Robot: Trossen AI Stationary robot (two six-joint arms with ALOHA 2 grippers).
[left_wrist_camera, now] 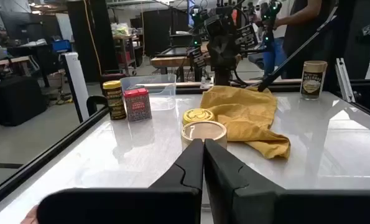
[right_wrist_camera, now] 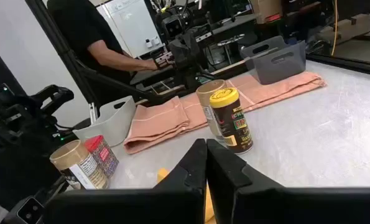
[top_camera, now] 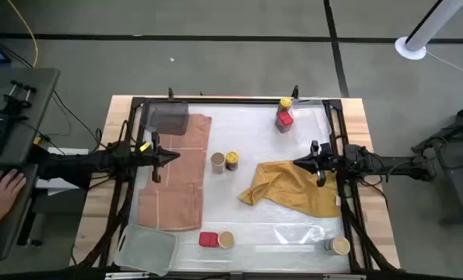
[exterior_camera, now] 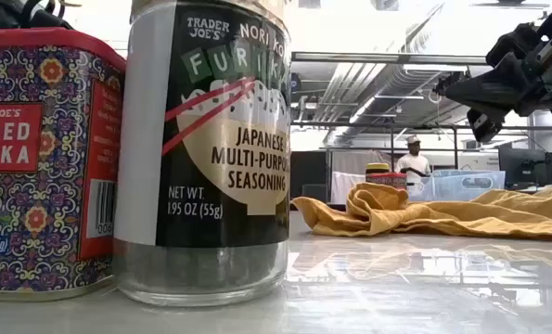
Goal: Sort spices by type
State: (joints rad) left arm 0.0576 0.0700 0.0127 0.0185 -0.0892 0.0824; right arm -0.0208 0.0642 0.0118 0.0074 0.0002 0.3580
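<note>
Several spice containers stand on the table. A tan-topped jar [top_camera: 218,161] and a yellow-capped jar [top_camera: 232,160] stand side by side at the middle. Another yellow-capped jar [top_camera: 285,102] and a red tin [top_camera: 285,118] are at the far edge. A red tin [top_camera: 208,239] and a tan-topped jar [top_camera: 226,239] stand at the near edge, with one more tan-topped jar [top_camera: 339,246] at the near right. My left gripper [top_camera: 169,158] is shut, hovering over the pink cloth and pointing at the middle pair [left_wrist_camera: 203,134]. My right gripper [top_camera: 297,164] is shut, raised above the mustard cloth [exterior_camera: 440,85].
A mustard-yellow cloth [top_camera: 293,187] lies crumpled right of centre. A pink cloth [top_camera: 177,175] is spread on the left, with a dark grey bin [top_camera: 169,117] at its far end. A clear grey tray [top_camera: 147,249] sits at the near left corner. A person's hand [top_camera: 5,187] rests beyond the left edge.
</note>
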